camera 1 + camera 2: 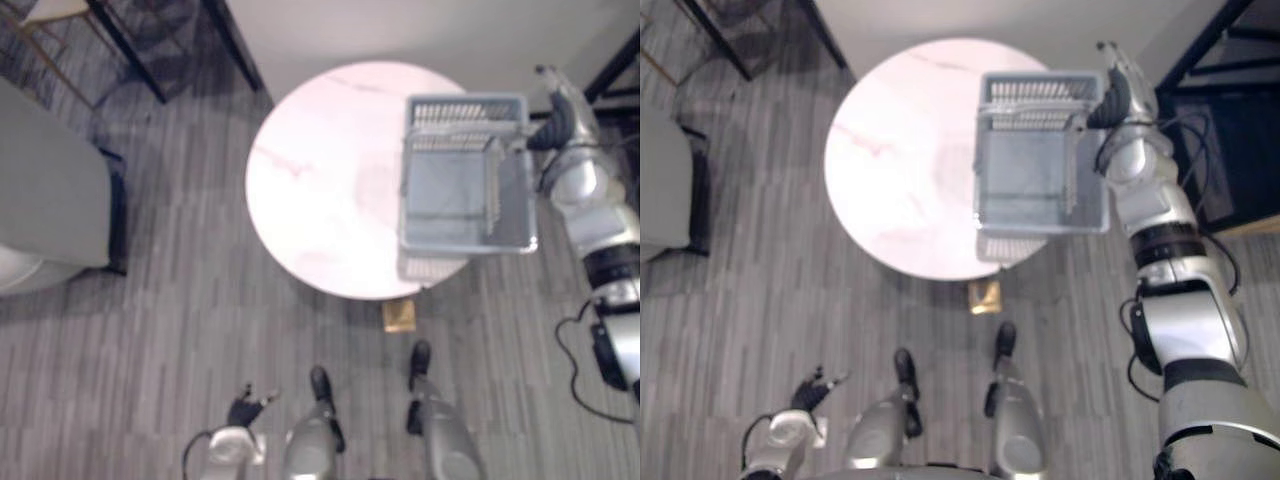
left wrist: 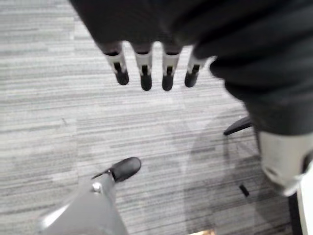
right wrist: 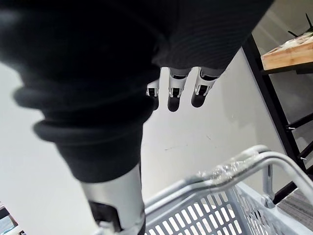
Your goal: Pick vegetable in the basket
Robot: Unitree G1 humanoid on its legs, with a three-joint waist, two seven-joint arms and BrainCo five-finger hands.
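A grey-blue plastic basket (image 1: pixel 515 205) stands on the right part of a round white marble table (image 1: pixel 320 180), reaching past its edge. Its inside looks empty, and its handle (image 1: pixel 491 185) stands raised above the rim. My right hand (image 1: pixel 1118 92) is at the basket's far right corner, fingers (image 3: pixel 176 93) straight and just above the rim bar (image 3: pixel 234 171), apart from it. My left hand (image 1: pixel 245 408) hangs low at the lower left with relaxed fingers (image 2: pixel 146 73) over the floor, holding nothing.
A small tan object (image 1: pixel 400 315) lies on the floor under the table's near edge. A grey seat (image 1: pixel 50 200) stands at the left and black frame legs (image 1: pixel 130 40) at the back. A black shelf frame (image 1: pixel 1230 130) stands to the right.
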